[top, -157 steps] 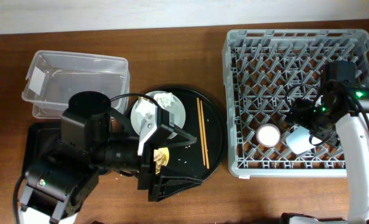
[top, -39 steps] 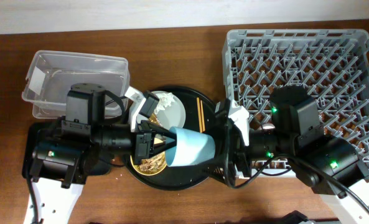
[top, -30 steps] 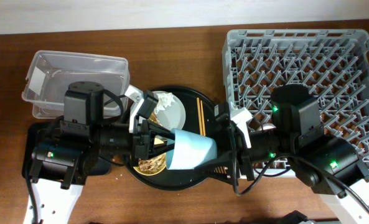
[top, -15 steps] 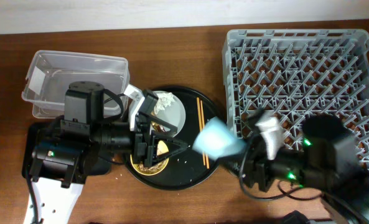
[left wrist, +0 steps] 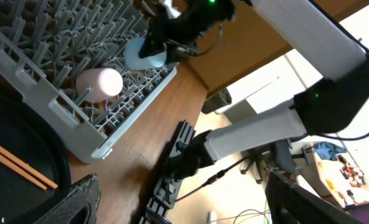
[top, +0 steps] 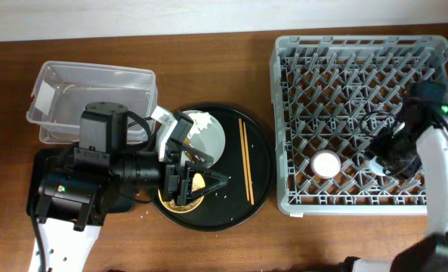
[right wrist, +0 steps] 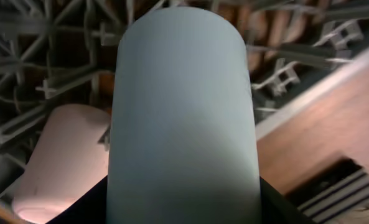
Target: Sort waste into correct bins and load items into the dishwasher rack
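Note:
My right gripper (top: 390, 152) is shut on the light blue cup (right wrist: 181, 112) and holds it low over the front right of the grey dishwasher rack (top: 352, 53). The cup is next to the pink cup (top: 325, 164), which lies in the rack. The left wrist view shows both cups (left wrist: 145, 56) (left wrist: 100, 84). My left gripper (top: 197, 172) is open and empty over the yellow bowl (top: 180, 199). The grey plate (top: 208, 140) holds the white tissue (top: 199, 121). The chopsticks (top: 245, 160) lie beside it. The gold wrapper is under my left gripper.
Plate, bowl and chopsticks sit on a large round black tray (top: 246, 205) with small crumbs. The clear tub (top: 91, 98) stands at the back left. The shallow black rectangular tray (top: 38, 162) is mostly under my left arm.
The light blue cup passed from my left gripper to my right one. The right arm carried it from over the round tray into the rack beside the pink cup. My left gripper is now a little lower, and open.

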Robot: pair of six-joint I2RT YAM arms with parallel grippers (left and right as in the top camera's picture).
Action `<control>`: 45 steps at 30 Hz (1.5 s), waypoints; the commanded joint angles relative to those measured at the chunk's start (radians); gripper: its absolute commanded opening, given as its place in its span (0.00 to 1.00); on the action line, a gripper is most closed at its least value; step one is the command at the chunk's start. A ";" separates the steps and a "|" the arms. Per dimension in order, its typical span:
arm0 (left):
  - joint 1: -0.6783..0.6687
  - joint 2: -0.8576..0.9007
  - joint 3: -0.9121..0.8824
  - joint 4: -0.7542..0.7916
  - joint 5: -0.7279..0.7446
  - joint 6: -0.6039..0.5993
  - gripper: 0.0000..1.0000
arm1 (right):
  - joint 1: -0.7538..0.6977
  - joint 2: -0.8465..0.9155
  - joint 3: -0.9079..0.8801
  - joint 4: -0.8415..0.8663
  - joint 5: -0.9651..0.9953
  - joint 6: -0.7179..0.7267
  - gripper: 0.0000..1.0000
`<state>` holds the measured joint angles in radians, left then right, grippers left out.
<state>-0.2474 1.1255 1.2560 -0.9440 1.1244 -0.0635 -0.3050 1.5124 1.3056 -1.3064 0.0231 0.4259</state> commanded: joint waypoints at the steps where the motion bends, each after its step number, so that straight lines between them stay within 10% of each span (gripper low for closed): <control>1: -0.001 -0.008 0.006 0.000 0.004 0.008 0.85 | -0.002 0.035 0.034 0.006 -0.095 -0.030 0.50; 3: -0.001 -0.008 0.006 0.000 0.004 0.004 0.84 | -0.002 0.035 0.034 0.005 -0.095 -0.031 0.51; 4: -0.001 -0.008 0.006 0.000 0.003 -0.003 0.85 | -0.003 0.035 0.034 -0.002 -0.095 -0.030 0.79; 5: -0.001 -0.008 0.006 0.000 0.004 -0.003 0.84 | -0.005 0.035 0.041 -0.001 -0.095 -0.030 0.85; 10: -0.001 -0.009 0.006 -0.015 -0.025 -0.003 0.85 | 0.006 -0.003 0.253 -0.156 -0.174 -0.107 0.85; 12: -0.001 -0.009 0.006 -0.034 -0.219 -0.033 0.83 | 0.044 -0.137 0.288 -0.188 -0.370 -0.264 0.82; 15: -0.001 0.045 0.005 -0.048 -1.005 -0.156 0.80 | 0.188 -0.400 0.288 -0.183 -0.438 -0.291 0.88; 23: -0.142 0.514 0.005 0.053 -1.185 -0.267 0.77 | 0.360 -0.507 0.287 -0.206 -0.438 -0.291 0.89; 36: -0.152 0.735 0.005 0.178 -1.257 -0.347 0.73 | 0.360 -0.507 0.244 -0.218 -0.438 -0.291 0.89; 38: -0.152 0.811 0.005 0.239 -1.260 -0.348 0.63 | 0.360 -0.507 0.242 -0.220 -0.438 -0.291 0.89; 40: -0.152 0.809 0.010 0.233 -1.219 -0.349 0.03 | 0.360 -0.507 0.242 -0.220 -0.438 -0.291 0.89; 45: -0.138 0.511 0.068 0.053 -1.252 -0.363 0.00 | 0.360 -0.507 0.242 -0.220 -0.438 -0.291 0.89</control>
<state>-0.3981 1.8301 1.2766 -0.8467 -0.1017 -0.4133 0.0460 1.0092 1.5528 -1.5257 -0.4095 0.1459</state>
